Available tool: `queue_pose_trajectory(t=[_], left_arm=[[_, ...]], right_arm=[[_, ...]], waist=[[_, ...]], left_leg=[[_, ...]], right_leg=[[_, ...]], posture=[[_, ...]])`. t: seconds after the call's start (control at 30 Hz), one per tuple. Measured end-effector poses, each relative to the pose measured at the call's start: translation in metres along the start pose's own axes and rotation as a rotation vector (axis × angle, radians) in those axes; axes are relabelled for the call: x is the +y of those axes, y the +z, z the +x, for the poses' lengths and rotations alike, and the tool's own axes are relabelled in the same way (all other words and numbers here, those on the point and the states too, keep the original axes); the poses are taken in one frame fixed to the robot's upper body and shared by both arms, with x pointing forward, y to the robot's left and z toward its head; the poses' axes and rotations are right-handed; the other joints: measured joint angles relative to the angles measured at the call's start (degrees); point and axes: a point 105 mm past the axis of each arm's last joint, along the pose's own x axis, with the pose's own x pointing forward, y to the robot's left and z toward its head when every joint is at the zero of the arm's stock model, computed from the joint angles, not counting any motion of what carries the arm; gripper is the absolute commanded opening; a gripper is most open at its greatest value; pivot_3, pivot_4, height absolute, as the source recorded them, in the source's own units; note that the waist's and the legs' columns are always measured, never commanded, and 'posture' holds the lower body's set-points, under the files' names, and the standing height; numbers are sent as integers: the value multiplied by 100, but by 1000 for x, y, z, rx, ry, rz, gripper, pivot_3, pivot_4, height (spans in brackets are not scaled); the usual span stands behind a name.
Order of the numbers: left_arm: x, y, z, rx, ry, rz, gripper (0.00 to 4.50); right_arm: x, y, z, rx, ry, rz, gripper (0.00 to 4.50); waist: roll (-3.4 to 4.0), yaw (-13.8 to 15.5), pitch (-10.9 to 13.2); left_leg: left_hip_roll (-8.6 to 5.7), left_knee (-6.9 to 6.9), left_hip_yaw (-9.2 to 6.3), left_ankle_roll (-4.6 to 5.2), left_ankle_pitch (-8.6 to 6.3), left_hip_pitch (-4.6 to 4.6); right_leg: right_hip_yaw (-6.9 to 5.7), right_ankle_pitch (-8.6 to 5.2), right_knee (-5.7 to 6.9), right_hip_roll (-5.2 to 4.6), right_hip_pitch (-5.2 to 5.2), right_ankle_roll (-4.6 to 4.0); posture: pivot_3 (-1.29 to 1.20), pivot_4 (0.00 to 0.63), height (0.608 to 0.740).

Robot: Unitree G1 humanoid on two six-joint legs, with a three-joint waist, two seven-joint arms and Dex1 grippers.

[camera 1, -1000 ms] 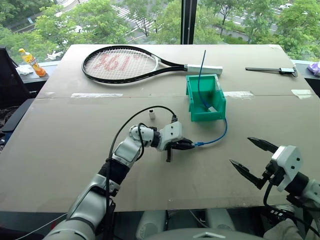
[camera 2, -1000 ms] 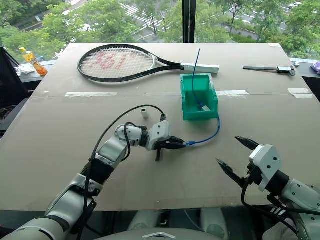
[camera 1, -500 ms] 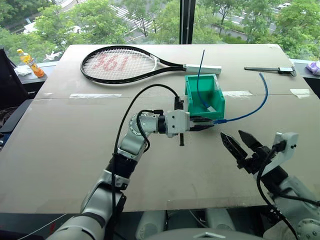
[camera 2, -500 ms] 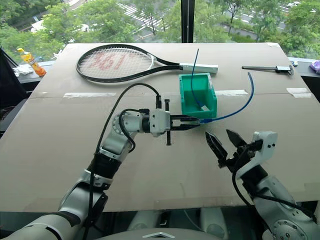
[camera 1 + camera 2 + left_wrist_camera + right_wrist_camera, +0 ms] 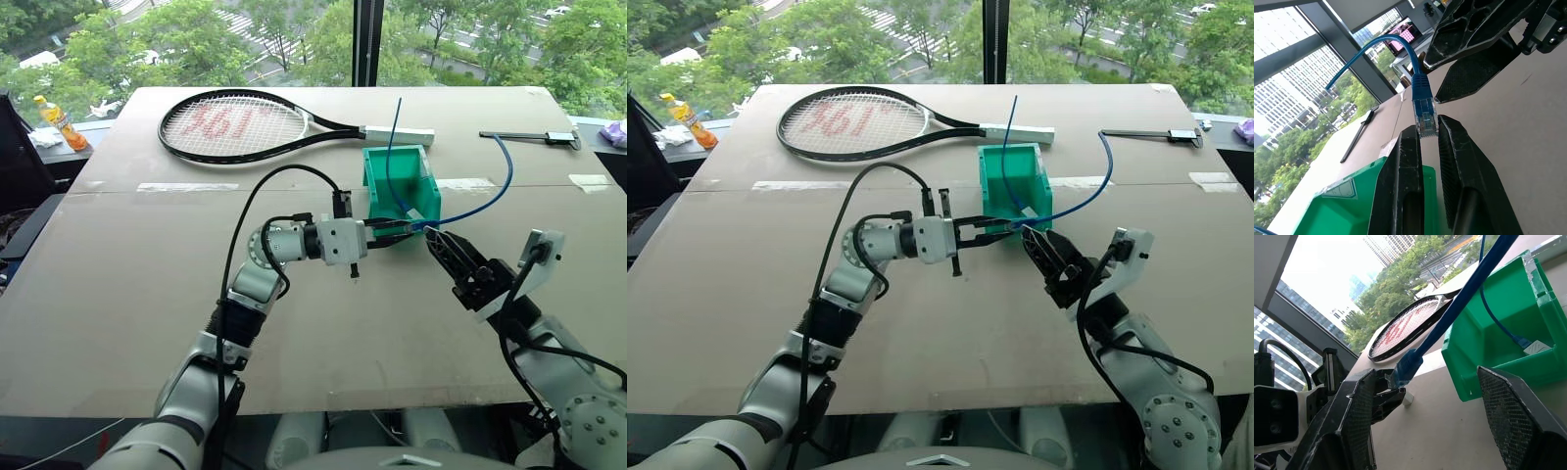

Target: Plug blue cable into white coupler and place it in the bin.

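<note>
the left gripper was clenched on the plug end of the blue cable, held in the air just in front of the bin. the cable arched up and away over the desk toward the robot's right. the right gripper stood just beside the plug, its fingers parted on either side of the cable and grasping nothing.

step in hand, as judged: handing or re-gripping the cable between the two grippers before plugging. the white coupler lay on the desk, well apart from the plug, so the joint was not yet made. the next move likely called for the right fingers to close on the cable just behind the plug without pulling it from the left grip, then for one gripper to fetch the coupler.

view differences:
- the left wrist view showed the clear plug tip pinched between the left fingers, with the right fingers close beyond it.
- the right wrist view showed the coupler on the desk, and a second blue cable with a white piece resting inside the bin.
- the head views showed a tennis racket behind the bin, and the full arc of the cable.
</note>
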Motion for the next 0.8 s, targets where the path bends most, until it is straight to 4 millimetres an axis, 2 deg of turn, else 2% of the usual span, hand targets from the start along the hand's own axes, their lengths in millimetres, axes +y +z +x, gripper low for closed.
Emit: queue_pose_trajectory(t=[0.17,0.3,0.37,0.4,0.43,0.63,0.8], left_arm=[[-4,-2,-4,12,5,-7,0],[-5,0,-6,10,7,1,0],[-5,1,-6,6,7,4,0],[-6,1,-6,9,7,1,0],[-6,0,-6,12,10,-5,0],[-7,-2,-7,21,20,-25,0],[-6,-1,-14,26,57,-120,2331]], right_arm=[[3,-2,7,9,30,21,3205],[2,-4,10,20,39,34,2006],[1,-5,13,26,44,40,1031],[3,-6,14,30,55,42,849],[5,-7,15,33,69,42,102],[6,-7,17,34,82,43,45],[5,-8,18,48,91,38,0]], waist=[[0,0,0],[0,3,0],[0,1,0],[0,1,0],[0,0,0],[0,0,0],[1,-9,0]], left_leg=[[0,-1,0,0,0,-1],[0,0,1,0,0,0],[0,0,1,0,0,0],[0,0,1,0,0,1],[1,0,-1,0,0,0],[1,0,1,0,0,0],[3,-1,0,0,0,0]], right_leg=[[1,0,-1,0,0,-1],[2,1,-1,-1,0,-1],[2,1,0,0,0,-1],[1,1,0,0,0,-1],[1,1,0,1,0,-1],[2,1,0,0,0,-1],[1,1,0,1,-1,-1]], posture=[[0,150,740],[0,150,740],[0,150,740],[0,150,740],[0,150,740],[0,150,740],[0,150,740]])
